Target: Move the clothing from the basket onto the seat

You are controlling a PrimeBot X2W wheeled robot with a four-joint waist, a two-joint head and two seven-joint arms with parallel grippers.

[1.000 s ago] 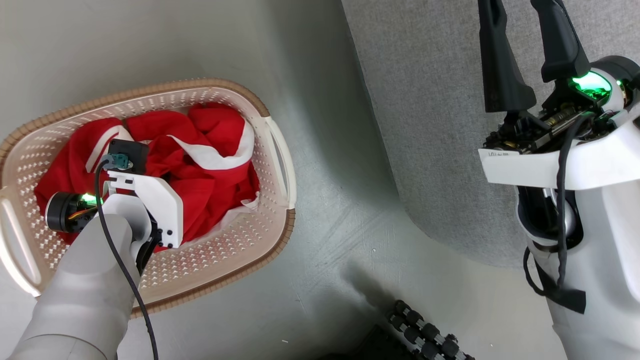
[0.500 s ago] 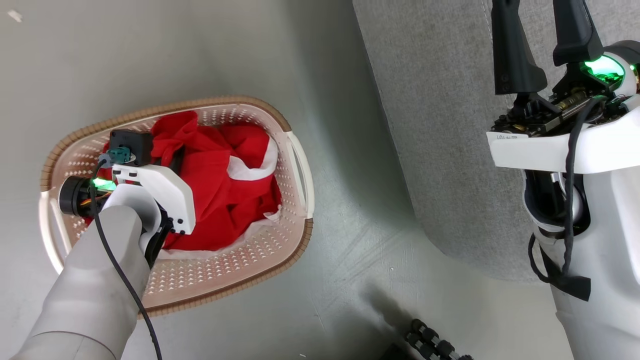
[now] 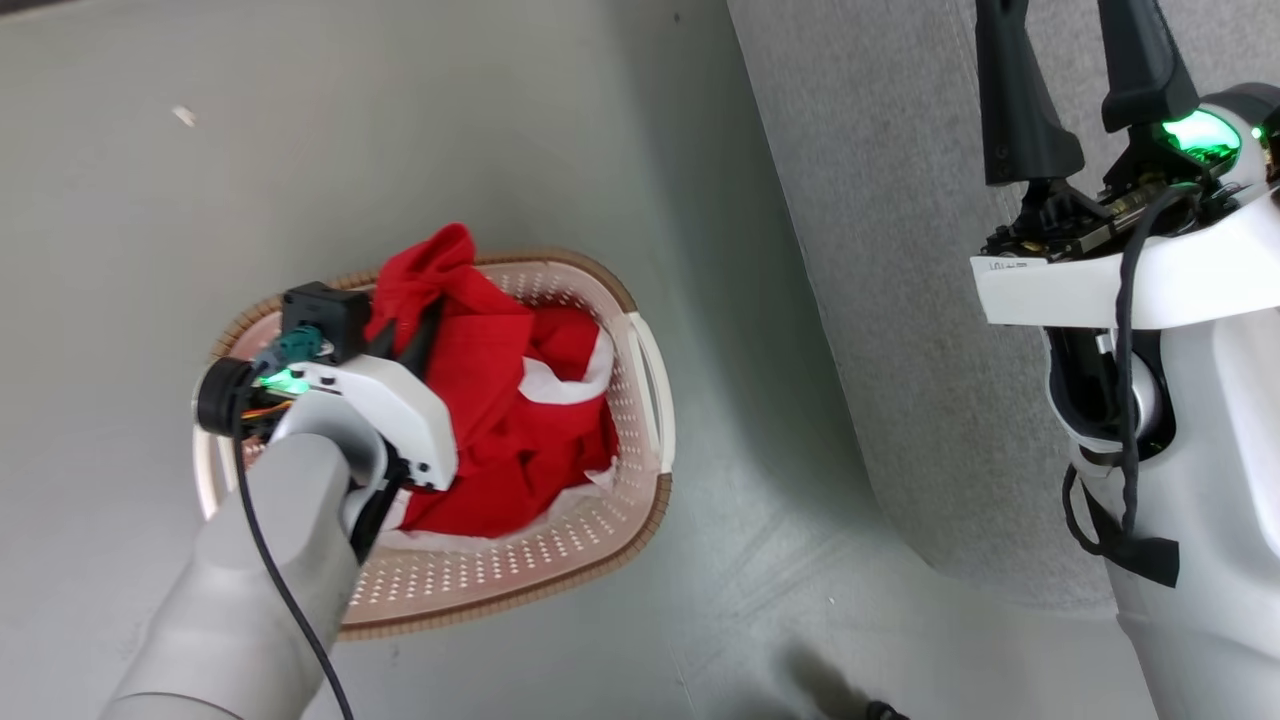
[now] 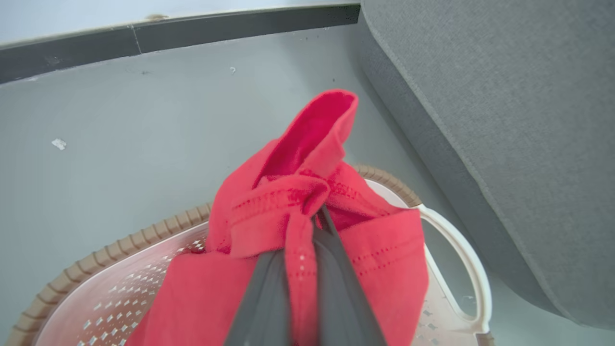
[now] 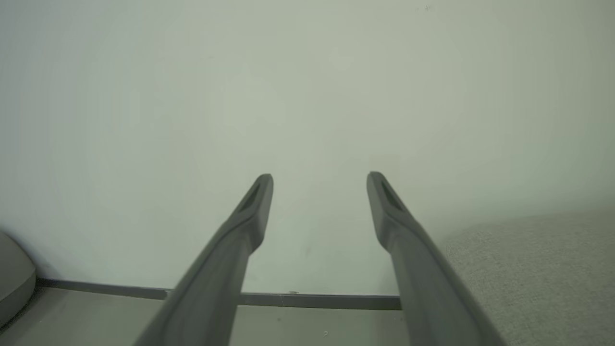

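- The left arm point(image 3: 250, 580) is reaching in from the lower left of the head view, its pale forearm slanting up to a white wrist point(image 3: 390, 400) where a green light is glowing.
- The left hand point(image 4: 318, 216) is pinching a fold of the clothing point(image 4: 288, 202), its two dark fingers point(image 4: 341, 293) pressing almost together.
- The right hand point(image 5: 321, 180) is pointing up the head view's right side, its jaws standing wide apart and gripping nothing.

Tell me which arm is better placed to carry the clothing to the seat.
Left: the left fingers are shut on the clothing, partly raised from the basket. The right fingers stand open, empty.
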